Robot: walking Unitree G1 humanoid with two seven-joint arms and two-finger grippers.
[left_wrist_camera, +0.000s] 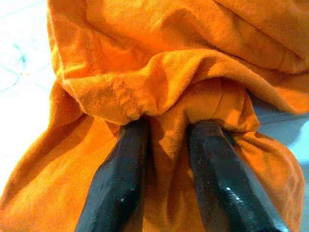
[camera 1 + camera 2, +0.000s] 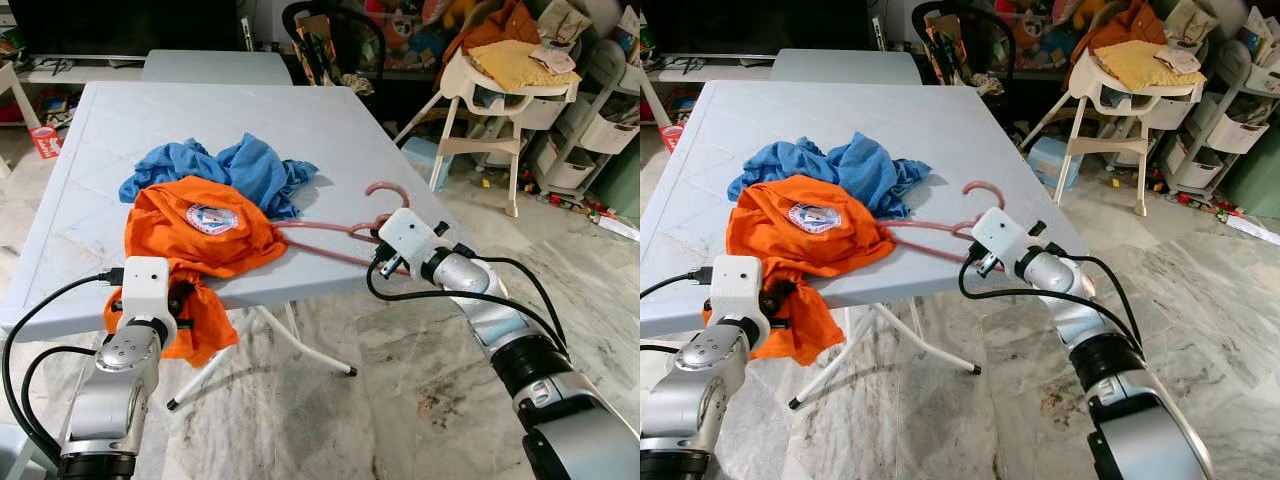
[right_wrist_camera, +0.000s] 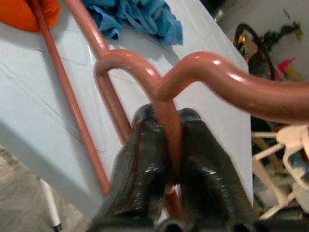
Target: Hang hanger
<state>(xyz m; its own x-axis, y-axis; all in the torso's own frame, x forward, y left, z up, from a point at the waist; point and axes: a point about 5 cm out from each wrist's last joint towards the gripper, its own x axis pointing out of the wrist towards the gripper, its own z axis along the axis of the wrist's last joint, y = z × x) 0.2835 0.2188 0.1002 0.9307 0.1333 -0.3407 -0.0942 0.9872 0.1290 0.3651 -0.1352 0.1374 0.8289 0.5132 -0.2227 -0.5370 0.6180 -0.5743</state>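
A pink hanger [image 2: 330, 232] lies on the light blue table [image 2: 320, 110] near its front right corner, its hook [image 2: 385, 190] pointing away from me. Its far end runs into an orange shirt [image 2: 195, 235] that drapes over the table's front edge. My right gripper [image 2: 385, 262] is shut on the hanger [image 3: 212, 72] just below the hook, with the rod between the black fingers [image 3: 140, 159]. My left gripper [image 2: 180, 300] is at the front edge, shut on a fold of the orange shirt [image 1: 169, 58], with cloth bunched between its fingers [image 1: 116, 183].
A crumpled blue cloth [image 2: 240, 165] lies behind the orange shirt. A second table [image 2: 215, 65] stands beyond. A white high chair [image 2: 500, 100] and storage bins [image 2: 610, 125] crowd the right side. Marble floor [image 2: 400, 380] lies open below the table's edge.
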